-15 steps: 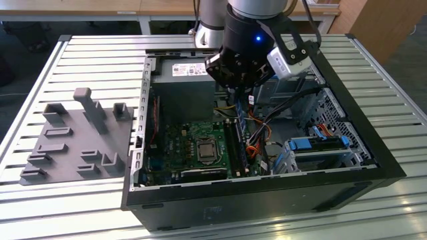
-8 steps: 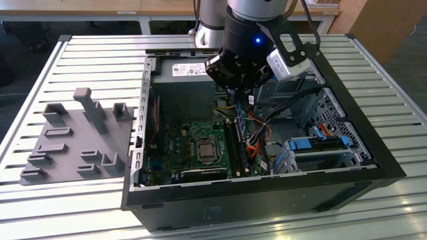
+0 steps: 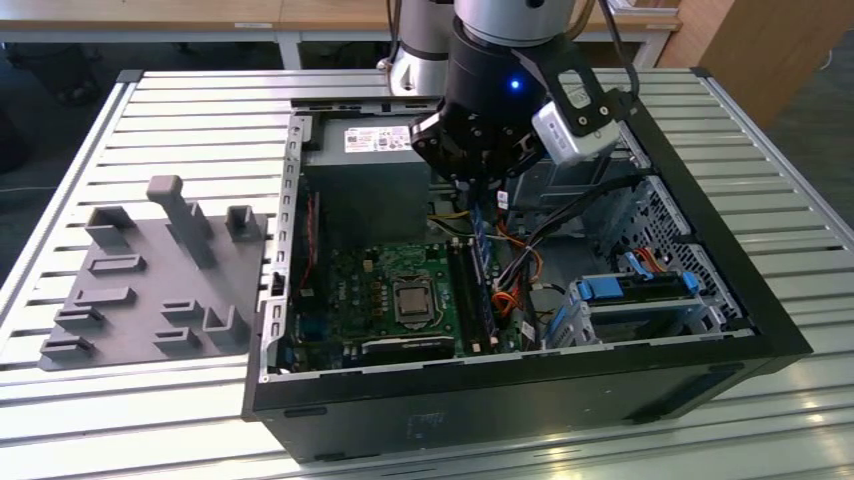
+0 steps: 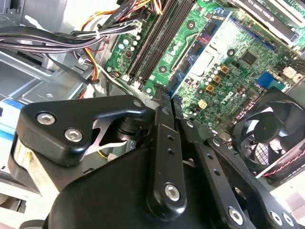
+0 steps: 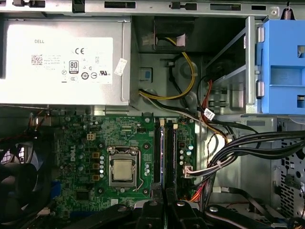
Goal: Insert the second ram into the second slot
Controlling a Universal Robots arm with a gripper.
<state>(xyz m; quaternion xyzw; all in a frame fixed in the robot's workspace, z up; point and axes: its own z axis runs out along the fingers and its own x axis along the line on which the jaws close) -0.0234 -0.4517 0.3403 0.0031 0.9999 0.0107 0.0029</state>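
Slatted metal tabletop [image 3: 160, 110] is occupied by an open computer case [image 3: 534, 400]. Beside the processor socket [image 3: 411, 300], the second ram [image 3: 478, 285] is seen on edge in the gripper's fingertips, above the memory slots [image 3: 458, 285]. Well apart from that socket, the gripper [image 3: 483, 183] is held raised; its fingertips [image 4: 164, 109] are shown closed on the ram in the second wrist view.

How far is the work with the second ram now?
Done: the gripper hangs over the open case, near the ram slots. In hand: it carries the ram. Left: the ram does not yet sit in the second slot, so I count the insertion as unfinished.
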